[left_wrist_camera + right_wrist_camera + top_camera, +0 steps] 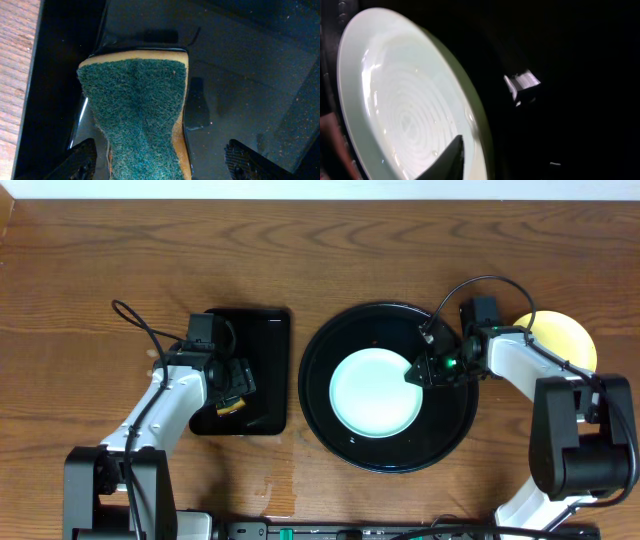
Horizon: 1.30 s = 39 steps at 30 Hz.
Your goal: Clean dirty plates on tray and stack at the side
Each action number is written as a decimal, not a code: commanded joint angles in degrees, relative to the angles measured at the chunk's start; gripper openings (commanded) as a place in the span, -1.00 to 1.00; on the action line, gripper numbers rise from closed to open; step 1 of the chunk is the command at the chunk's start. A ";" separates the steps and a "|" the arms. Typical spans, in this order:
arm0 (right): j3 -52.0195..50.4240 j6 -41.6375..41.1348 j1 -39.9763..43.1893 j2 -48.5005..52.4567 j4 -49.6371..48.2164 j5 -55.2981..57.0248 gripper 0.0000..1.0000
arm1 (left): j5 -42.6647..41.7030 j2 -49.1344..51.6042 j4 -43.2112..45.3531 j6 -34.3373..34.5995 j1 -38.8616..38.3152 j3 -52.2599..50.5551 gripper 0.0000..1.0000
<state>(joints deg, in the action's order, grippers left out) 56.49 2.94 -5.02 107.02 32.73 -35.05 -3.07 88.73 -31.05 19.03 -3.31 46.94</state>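
Note:
A pale mint-blue plate [372, 392] lies in the large round black tray [335, 345]; it also shows in the right wrist view [405, 100]. My right gripper [416, 372] sits at the plate's right rim, one finger on its inner face [470, 152], the other hidden in the dark past the rim. A pale yellow plate [568, 340] lies on the table right of the tray, partly under my right arm. No other plate shows. My left gripper [232, 388] hovers open over a green-topped sponge [137, 115], its fingers wide of the sponge's sides.
The sponge lies in a smaller rectangular black tray [262, 330] left of the round tray, also seen in the left wrist view [250, 75]. Bare wooden table [100, 260] surrounds both trays. Cables loop above each wrist.

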 commanded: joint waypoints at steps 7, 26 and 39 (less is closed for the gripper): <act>-1.73 2.47 -0.13 3.45 -0.09 -1.51 -0.98 | 0.04 0.13 -0.11 -0.61 0.13 -0.28 0.66; -1.73 -4.85 -1.22 -25.92 2.97 21.81 -0.98 | 0.04 0.13 -0.11 -0.61 0.13 -0.28 0.65; -1.73 -11.23 -23.39 -46.34 6.80 76.52 -0.97 | 0.07 0.13 -0.11 -0.61 0.13 -0.28 0.66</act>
<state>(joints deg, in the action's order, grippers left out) 54.57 -5.98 -23.66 62.54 39.64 24.18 -3.07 88.73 -31.05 19.03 -3.31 46.94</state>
